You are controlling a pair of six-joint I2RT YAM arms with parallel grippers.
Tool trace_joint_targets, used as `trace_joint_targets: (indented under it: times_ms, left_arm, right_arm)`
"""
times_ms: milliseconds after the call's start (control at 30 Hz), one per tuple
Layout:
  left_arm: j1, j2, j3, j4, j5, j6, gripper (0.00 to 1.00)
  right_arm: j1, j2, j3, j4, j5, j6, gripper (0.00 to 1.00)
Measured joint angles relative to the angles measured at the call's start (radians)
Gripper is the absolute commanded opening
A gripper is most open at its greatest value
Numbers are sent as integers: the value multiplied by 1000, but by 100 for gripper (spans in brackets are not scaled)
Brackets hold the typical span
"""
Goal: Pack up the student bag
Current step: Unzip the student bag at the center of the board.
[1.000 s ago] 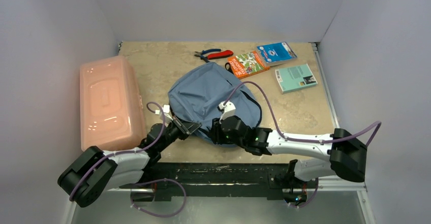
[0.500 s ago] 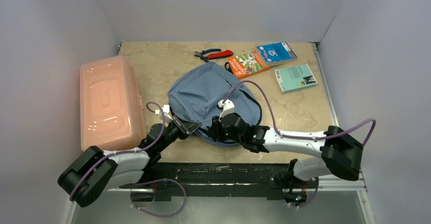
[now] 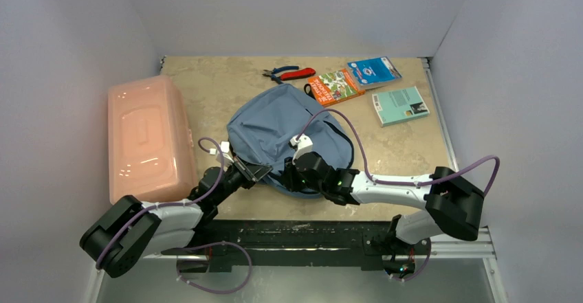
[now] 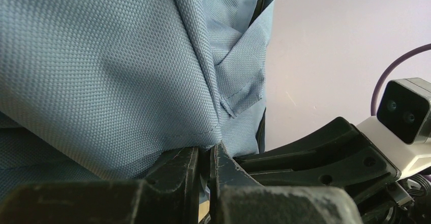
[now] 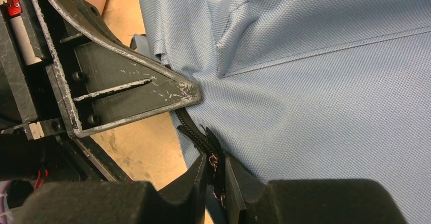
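Observation:
The grey-blue student bag (image 3: 275, 121) lies mid-table, its near edge between both grippers. My left gripper (image 3: 256, 172) is shut on a fold of the bag's lower hem; in the left wrist view the fabric (image 4: 101, 71) runs down into the closed jaws of that gripper (image 4: 206, 150). Just to its right, my right gripper (image 3: 292, 176) has narrowed its jaws onto the dark zip trim (image 5: 195, 135) at the bag's edge, and in the right wrist view the black tab sits between the fingers of this gripper (image 5: 216, 160). The left gripper's fingers (image 5: 117, 89) show close by at upper left.
A translucent pink plastic box (image 3: 144, 138) stands at the left. At the back lie red-and-blue pliers (image 3: 289, 74), an orange booklet (image 3: 335, 86), a blue packet (image 3: 373, 71) and a teal book (image 3: 400, 105). The right arm's wrist camera (image 4: 406, 109) shows in the left wrist view.
The right arm has slid leftward along the bag's near edge toward the left gripper, and its jaws have narrowed onto the zip trim. The left arm has not moved.

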Motion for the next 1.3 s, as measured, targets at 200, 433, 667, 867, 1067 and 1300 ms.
trace_joint_targets:
  times_ms: [200, 433, 667, 867, 1067, 1300]
  left_arm:
    - [0, 39, 0, 40, 8, 0, 0]
    - [0, 94, -6, 108, 17, -3, 0]
    - [0, 135, -6, 159, 24, -10, 0]
    - [0, 190, -6, 222, 31, -19, 0]
    - [0, 233, -6, 268, 30, -35, 0]
    - [0, 237, -6, 279, 15, -47, 0]
  right_arm:
    - [-7, 0, 11, 7, 4, -4, 22]
    - [-17, 0, 17, 21, 5, -7, 22]
    - [-18, 1, 17, 21, 5, -8, 19]
    - [-19, 19, 17, 34, 13, -18, 0]
    - [-19, -15, -11, 45, 66, -26, 0]
    - [-21, -309, -199, 111, 107, -31, 0]
